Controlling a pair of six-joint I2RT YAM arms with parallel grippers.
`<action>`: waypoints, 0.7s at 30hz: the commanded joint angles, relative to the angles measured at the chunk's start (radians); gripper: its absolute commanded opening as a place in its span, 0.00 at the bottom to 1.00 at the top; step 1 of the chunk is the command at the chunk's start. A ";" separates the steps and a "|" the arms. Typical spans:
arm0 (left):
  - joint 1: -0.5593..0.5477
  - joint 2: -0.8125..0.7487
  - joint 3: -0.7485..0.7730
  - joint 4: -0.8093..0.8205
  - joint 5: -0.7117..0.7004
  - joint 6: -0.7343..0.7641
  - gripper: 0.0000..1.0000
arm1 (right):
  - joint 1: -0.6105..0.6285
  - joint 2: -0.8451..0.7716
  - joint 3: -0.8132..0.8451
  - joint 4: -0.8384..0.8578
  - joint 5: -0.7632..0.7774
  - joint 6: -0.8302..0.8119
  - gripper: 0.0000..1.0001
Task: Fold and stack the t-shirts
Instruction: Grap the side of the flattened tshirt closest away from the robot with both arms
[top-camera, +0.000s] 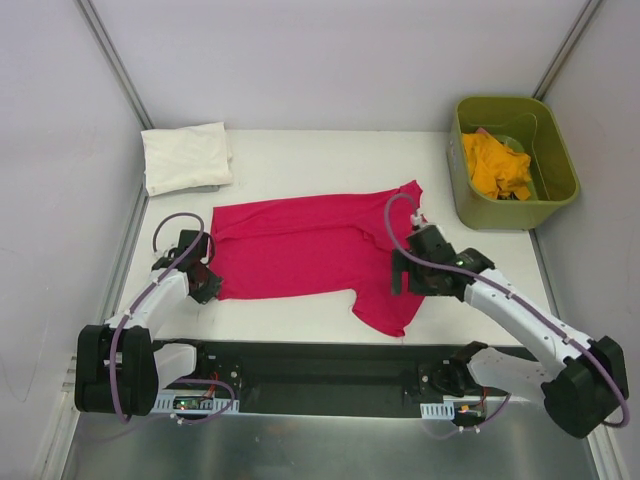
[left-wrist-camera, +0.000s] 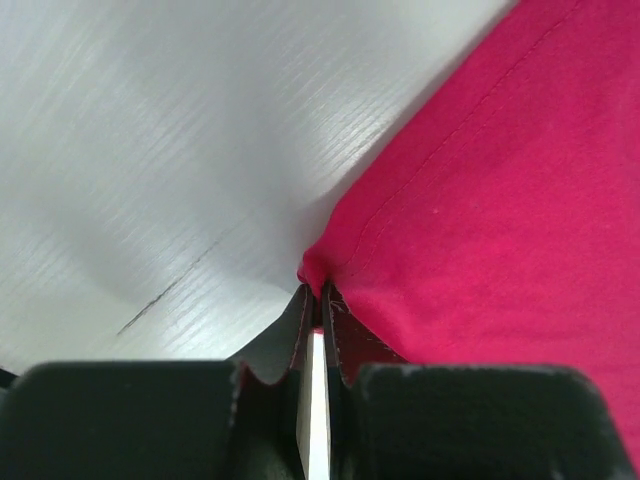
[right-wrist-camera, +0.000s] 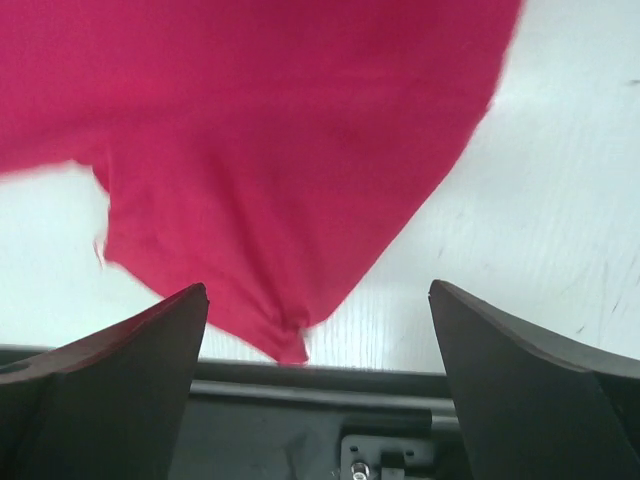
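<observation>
A magenta t-shirt (top-camera: 310, 255) lies spread flat in the middle of the white table. My left gripper (top-camera: 207, 286) is at its near left corner. In the left wrist view the jaws (left-wrist-camera: 318, 296) are shut on that corner of the shirt (left-wrist-camera: 500, 200), low against the table. My right gripper (top-camera: 402, 275) hovers over the shirt's right side, near the sleeve. In the right wrist view it (right-wrist-camera: 318, 300) is open and empty, with the shirt (right-wrist-camera: 280, 150) below and its sleeve tip pointing at the table's near edge.
A folded white t-shirt (top-camera: 185, 157) lies at the back left corner. A green bin (top-camera: 545, 125) at the back right holds a crumpled yellow t-shirt (top-camera: 495, 165). A black rail (top-camera: 330, 365) runs along the near edge. White walls enclose the table.
</observation>
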 joint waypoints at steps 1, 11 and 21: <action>0.010 -0.005 -0.031 0.045 0.042 0.012 0.00 | 0.223 0.051 0.025 -0.182 0.039 0.090 0.98; 0.010 -0.053 -0.013 0.045 0.067 0.053 0.00 | 0.328 0.251 -0.063 0.011 -0.122 0.158 0.74; 0.010 -0.068 -0.027 0.046 0.077 0.046 0.00 | 0.326 0.341 -0.086 -0.011 -0.101 0.227 0.36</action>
